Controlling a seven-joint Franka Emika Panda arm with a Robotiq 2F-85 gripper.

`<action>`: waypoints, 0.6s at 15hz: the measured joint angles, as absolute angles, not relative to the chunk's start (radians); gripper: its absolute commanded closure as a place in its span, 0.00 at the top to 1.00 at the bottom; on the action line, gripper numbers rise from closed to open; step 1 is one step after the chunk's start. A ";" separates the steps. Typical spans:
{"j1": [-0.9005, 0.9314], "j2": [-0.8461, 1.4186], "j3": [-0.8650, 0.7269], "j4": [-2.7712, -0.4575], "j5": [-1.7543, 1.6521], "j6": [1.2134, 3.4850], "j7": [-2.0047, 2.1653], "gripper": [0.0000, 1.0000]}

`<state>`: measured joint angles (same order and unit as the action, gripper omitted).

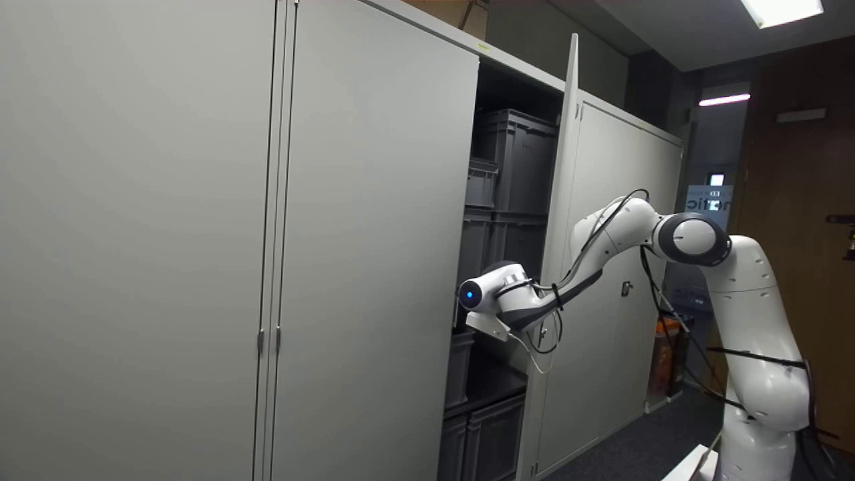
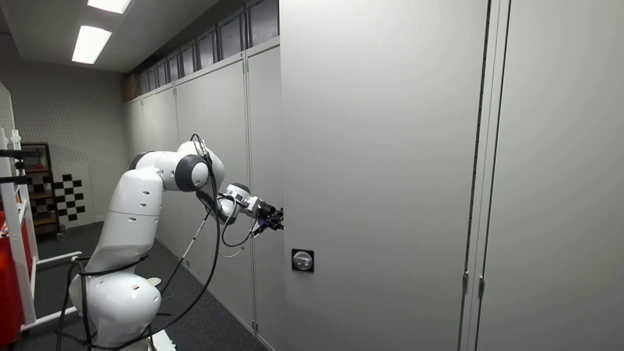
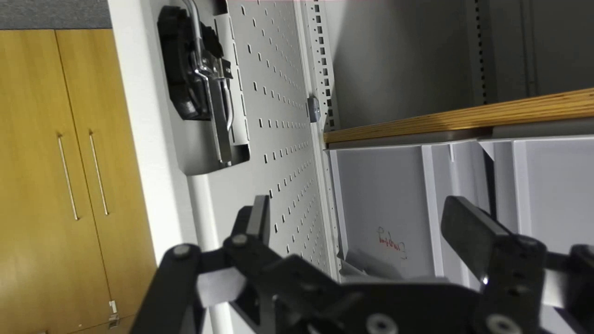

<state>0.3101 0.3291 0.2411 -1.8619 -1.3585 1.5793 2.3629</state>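
Observation:
My gripper (image 3: 357,204) stands open with nothing between its fingers. One finger (image 3: 258,218) overlaps the perforated inner face of an open cabinet door (image 3: 278,116) in the wrist view; whether it touches cannot be told. Behind the opposite finger (image 3: 473,227) are grey bins, one bin (image 3: 380,190) bearing red handwriting. The door's latch mechanism (image 3: 204,79) is set in a recess near its free edge. In an exterior view the door (image 2: 380,146), with a round lock (image 2: 303,261), partly hides the gripper (image 2: 277,219). The wrist hides the gripper in an exterior view, where the door (image 1: 566,147) appears edge-on.
A wooden shelf edge (image 3: 464,118) runs beside the bins. Stacked grey crates (image 1: 524,167) fill the cabinet, next to a closed door (image 1: 374,234). Cables hang along the arm (image 2: 141,195). A white frame (image 2: 19,243) stands behind the robot, and wooden doors (image 3: 46,162) lie beyond.

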 measured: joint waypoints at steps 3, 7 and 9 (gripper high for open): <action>0.310 0.329 0.237 -1.863 -1.345 1.559 2.363 1.00; 0.310 0.329 0.236 -1.864 -1.339 1.533 2.363 1.00; 0.310 0.329 0.236 -1.864 -1.339 1.527 2.364 1.00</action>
